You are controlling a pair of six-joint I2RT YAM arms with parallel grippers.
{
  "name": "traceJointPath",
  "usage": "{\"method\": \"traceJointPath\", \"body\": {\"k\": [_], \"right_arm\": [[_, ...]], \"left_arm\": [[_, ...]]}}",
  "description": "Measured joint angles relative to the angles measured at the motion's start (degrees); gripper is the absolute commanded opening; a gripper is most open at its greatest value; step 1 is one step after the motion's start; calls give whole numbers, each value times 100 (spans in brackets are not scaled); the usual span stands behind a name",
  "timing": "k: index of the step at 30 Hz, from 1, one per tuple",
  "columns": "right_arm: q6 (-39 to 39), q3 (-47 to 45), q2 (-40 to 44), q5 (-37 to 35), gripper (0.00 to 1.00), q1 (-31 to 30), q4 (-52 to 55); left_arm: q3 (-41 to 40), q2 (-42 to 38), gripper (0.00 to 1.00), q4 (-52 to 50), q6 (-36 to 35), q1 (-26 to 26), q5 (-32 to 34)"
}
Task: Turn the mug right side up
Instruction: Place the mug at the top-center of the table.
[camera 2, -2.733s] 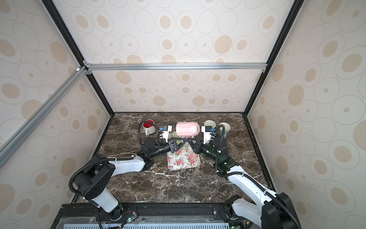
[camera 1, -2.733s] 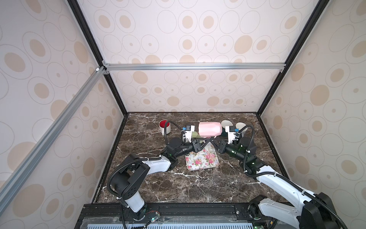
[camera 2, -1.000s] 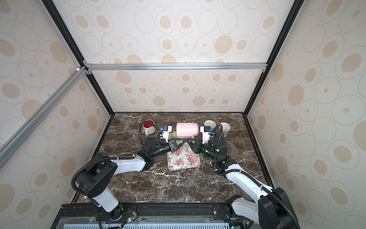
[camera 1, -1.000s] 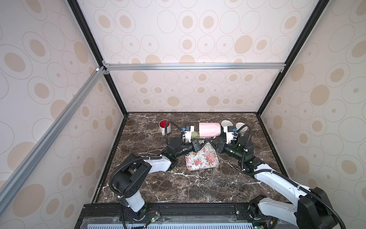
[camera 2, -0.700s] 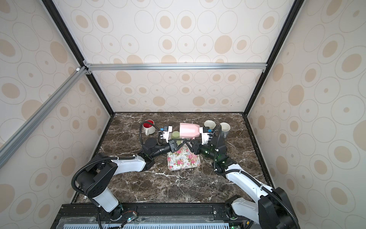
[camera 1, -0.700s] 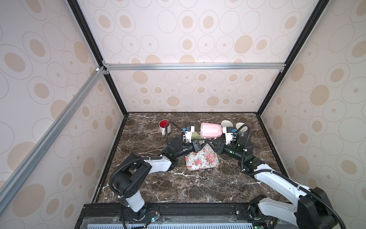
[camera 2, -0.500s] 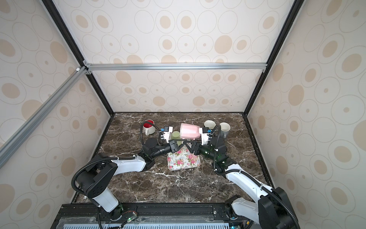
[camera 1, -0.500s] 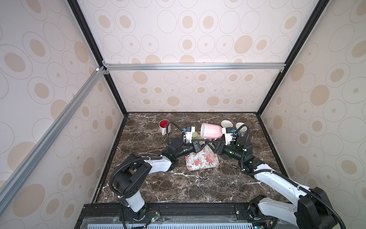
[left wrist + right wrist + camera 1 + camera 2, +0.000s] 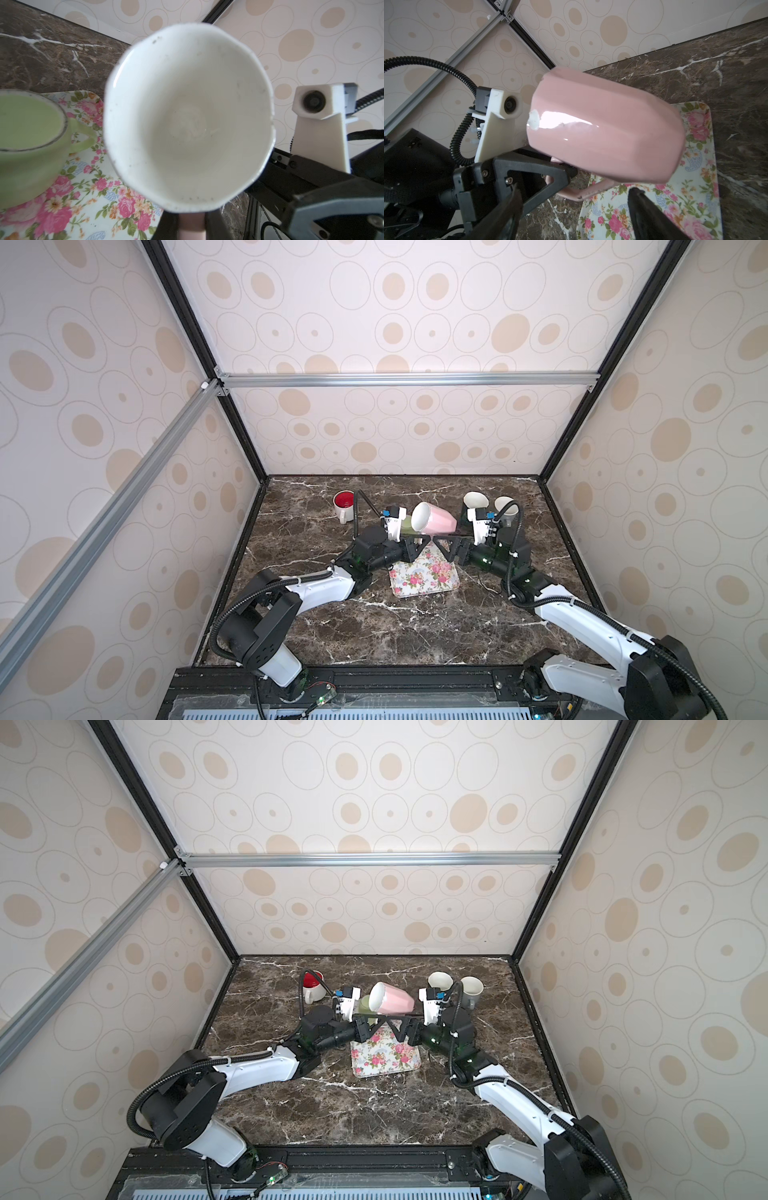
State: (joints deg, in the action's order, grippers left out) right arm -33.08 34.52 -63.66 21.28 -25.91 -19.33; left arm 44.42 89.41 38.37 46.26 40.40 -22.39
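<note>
Right wrist view: mug (image 9: pixel 606 128) hangs sideways mid-flip, handle (image 9: pixel 583 191) clenched in left jaws; right jaws gape empty. Next, tip it upright onto tray (image 9: pixel 702 158).

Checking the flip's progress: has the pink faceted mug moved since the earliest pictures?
Yes. The pink faceted mug has tipped, mouth rising on the side toward the red-lined white mug, over the floral tray.

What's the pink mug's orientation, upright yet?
Tipped, not upright: pink mug hangs near sideways, mouth toward the left arm, handle in the left gripper, over the floral tray.
</note>
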Motion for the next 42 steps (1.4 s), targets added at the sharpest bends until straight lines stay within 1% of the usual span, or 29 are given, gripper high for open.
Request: {"method": "traceJointPath", "body": {"k": [8,12,18,24,29,35,42], "right_arm": [[144,0,94,-319,83,0,269],[219,0,212,-442,83,0,413],[407,0,616,-651,83,0,804],[647,0,1213,-918,85,0,1281],[789,-50,1550,-1086,85,0,1541],[887,-223,1692,-1261,85,0,1792],[938,-251,1694,-1384,85,0,1888]], "left_arm": [[205,-31,0,-837,-459,0,363],[376,-50,0,-1327,-734,0,669],[393,-275,0,-1989,-1032,-74,1169],[393,-546,0,-2444,-1176,-271,1425],[372,-778,0,-2791,-1263,-525,1637],[295,-1012,0,-3097,-1270,-745,1880],[297,-1246,0,-3445,-1333,-767,2135]]}}
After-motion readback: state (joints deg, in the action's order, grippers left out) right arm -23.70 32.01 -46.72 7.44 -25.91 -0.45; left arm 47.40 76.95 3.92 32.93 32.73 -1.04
